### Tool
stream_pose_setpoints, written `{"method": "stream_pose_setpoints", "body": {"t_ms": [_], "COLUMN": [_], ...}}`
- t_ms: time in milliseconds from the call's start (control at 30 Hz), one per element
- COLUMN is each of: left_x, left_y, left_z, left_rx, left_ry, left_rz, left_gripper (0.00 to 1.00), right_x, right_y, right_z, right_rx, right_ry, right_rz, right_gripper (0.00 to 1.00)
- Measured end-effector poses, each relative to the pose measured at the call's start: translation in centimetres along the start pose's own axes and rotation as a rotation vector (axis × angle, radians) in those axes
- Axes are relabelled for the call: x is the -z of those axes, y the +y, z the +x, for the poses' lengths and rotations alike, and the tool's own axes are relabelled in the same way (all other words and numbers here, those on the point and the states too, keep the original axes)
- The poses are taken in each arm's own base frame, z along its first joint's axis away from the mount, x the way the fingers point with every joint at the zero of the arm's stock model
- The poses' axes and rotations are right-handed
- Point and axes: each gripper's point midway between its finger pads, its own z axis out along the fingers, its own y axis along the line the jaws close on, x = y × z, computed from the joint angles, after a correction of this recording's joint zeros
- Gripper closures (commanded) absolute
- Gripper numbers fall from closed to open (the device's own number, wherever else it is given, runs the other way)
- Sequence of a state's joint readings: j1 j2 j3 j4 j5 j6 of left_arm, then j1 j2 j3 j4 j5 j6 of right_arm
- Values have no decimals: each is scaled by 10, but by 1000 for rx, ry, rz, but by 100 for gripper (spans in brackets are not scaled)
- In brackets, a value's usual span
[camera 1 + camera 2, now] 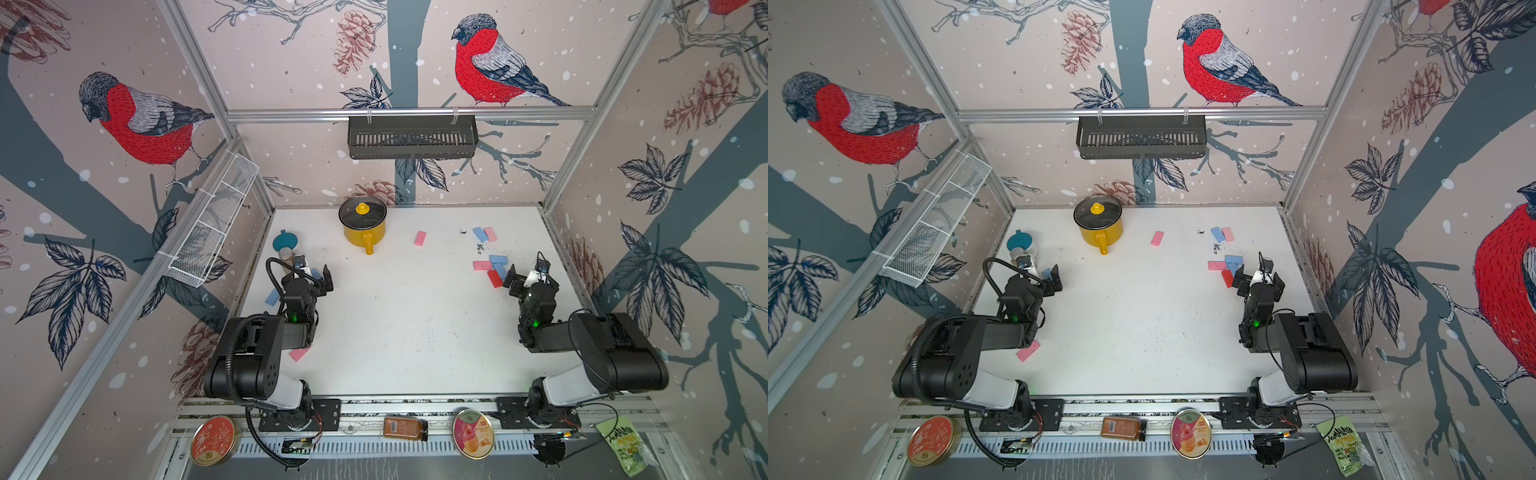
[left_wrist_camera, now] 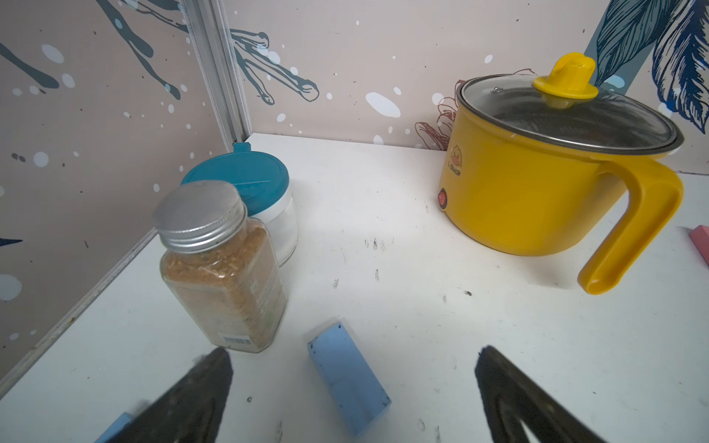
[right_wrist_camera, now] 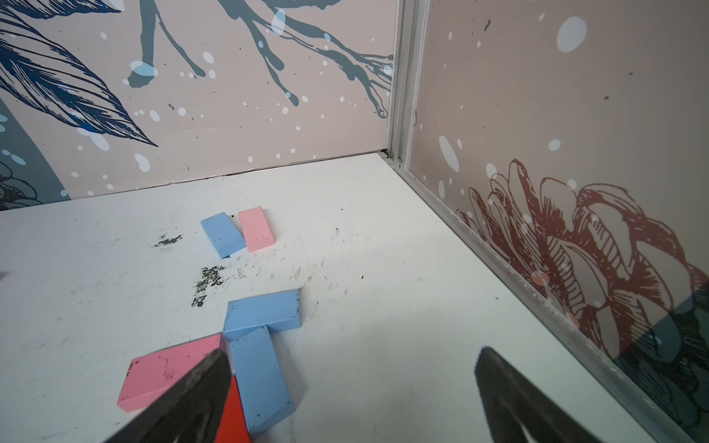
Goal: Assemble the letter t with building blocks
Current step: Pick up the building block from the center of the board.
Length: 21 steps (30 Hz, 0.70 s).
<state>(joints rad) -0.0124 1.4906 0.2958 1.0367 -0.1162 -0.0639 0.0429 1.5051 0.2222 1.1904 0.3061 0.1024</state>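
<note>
Left wrist view: left gripper [image 2: 353,352] jaws wide, light blue block [image 2: 345,383] beneath. Right gripper [image 3: 352,353] jaws wide, empty.

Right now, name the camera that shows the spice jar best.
Left wrist view: the spice jar stands close up, lid and brown contents clear. Both top views show the jar tiny, partly hidden by the left arm. Right wrist view misses it.
</note>
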Motion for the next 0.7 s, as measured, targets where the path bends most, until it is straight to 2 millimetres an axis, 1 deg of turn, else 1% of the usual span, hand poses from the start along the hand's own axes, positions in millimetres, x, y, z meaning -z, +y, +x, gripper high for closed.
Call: {"method": "stream_pose_setpoints", "body": {"t_ms": [400, 467, 533, 567, 633, 667, 700], "left_x": [0, 0, 3, 7, 21, 29, 39], "left_y": [0, 0, -4, -6, -17, -22, -27], "left_z": [-1, -1, -7, -13, -34, -44, -60], "left_rx": [7, 7, -9, -14, -28, -35, -31], "left_ry": [-1, -2, -12, -27, -87, -118, -161], "left_rz": [0, 1, 12, 15, 33, 39, 52], "left_gripper": [1, 1, 1, 1, 1, 1, 1], "right_x": [0, 2, 5, 5, 3, 3, 5], "right_y": [0, 0, 6, 12, 22, 24, 25], "right_z": [0, -3, -16, -27, -59, -72, -83], "right_rx": [0, 0, 2, 0, -12, -26, -46], "right_ry": [0, -9, -31, -42, -67, -78, -76], "right_rz": [0, 13, 23, 19, 1, -3, -6], "right_gripper": [0, 0, 0, 0, 0, 0, 0]}}
